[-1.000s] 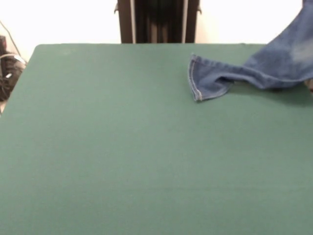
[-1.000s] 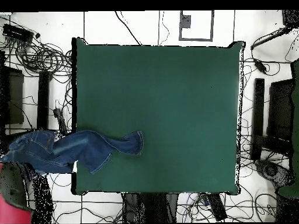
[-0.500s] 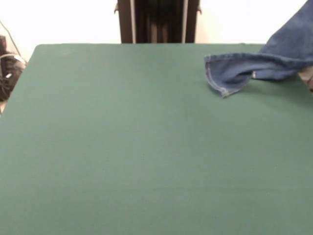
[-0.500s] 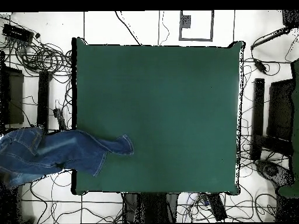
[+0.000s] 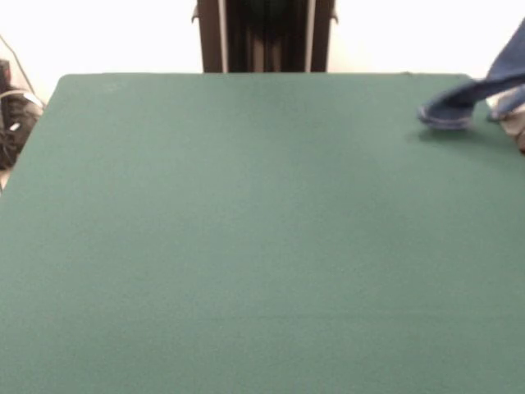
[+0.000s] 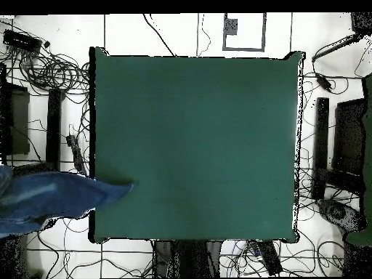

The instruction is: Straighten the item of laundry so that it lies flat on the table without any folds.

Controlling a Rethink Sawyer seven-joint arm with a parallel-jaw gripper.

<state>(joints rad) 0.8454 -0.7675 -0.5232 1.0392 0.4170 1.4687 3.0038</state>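
Note:
The item of laundry point(image 5: 484, 94), blue denim jeans, hangs mostly off the table's edge. In the front view only one leg end touches the far right corner of the table point(image 5: 246, 230). In the overhead view the item of laundry point(image 6: 51, 200) stretches from the left picture edge, with just a leg tip over the dark green table point(image 6: 196, 138) near its lower left corner. No gripper or arm shows in either view.
Cables point(image 6: 43, 65) and dark equipment point(image 6: 349, 138) lie on the floor around the table. A dark pedestal point(image 5: 264, 34) stands behind the table's far edge.
The jeans have slid off the table sideways: rightwards in the front view, leftwards in the overhead view. Only a leg tip is left on the top now.

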